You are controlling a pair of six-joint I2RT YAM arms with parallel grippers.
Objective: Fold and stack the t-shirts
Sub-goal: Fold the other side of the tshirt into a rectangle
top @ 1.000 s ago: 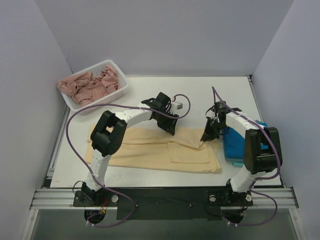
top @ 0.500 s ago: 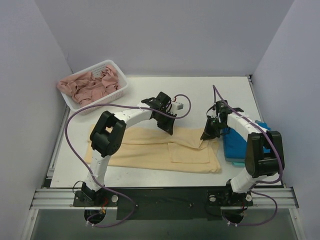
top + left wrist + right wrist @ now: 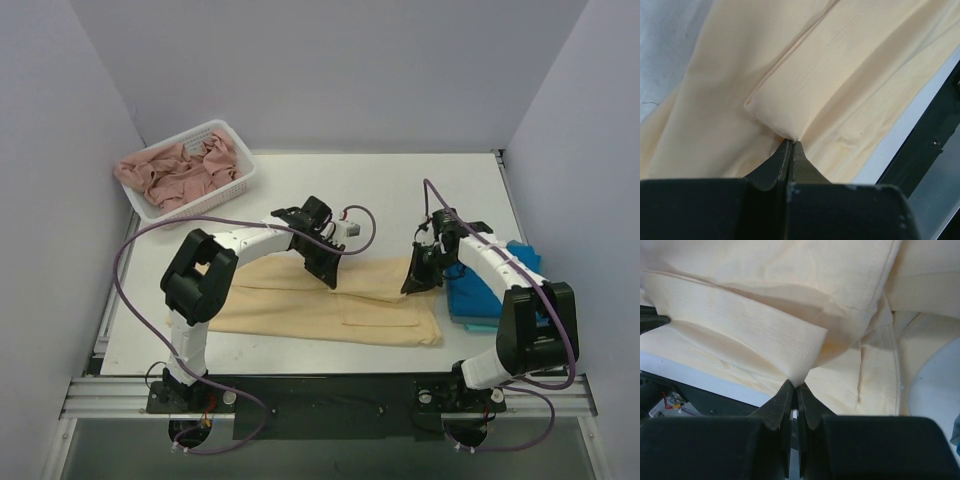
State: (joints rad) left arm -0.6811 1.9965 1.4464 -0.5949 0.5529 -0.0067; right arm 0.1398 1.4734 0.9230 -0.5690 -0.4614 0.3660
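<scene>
The pale yellow t-shirt (image 3: 300, 312) lies spread across the near half of the white table (image 3: 400, 185), with a sleeve folded onto its middle. My left gripper (image 3: 325, 272) is shut on the near edge of the shirt's folded-over flap, near the centre; the left wrist view shows the cloth (image 3: 805, 75) bunched at the left gripper's tips (image 3: 791, 142). My right gripper (image 3: 412, 285) is shut on the right end of that flap's near edge, and in the right wrist view the stitched hem (image 3: 765, 332) hangs from the right gripper's tips (image 3: 794, 386). The blue t-shirt (image 3: 487, 295) lies folded by the right table edge, beside the right arm.
A white basket (image 3: 243, 183) holding crumpled pink cloth (image 3: 180, 170) stands at the back left corner. The black rail (image 3: 330, 395) with both arm bases runs along the near edge. Grey walls close in the left, back and right sides.
My left gripper has shut on the edge of the yellow shirt's folded-over flap. Both grippers have shifted a little toward the near edge, drawing that edge with them.
</scene>
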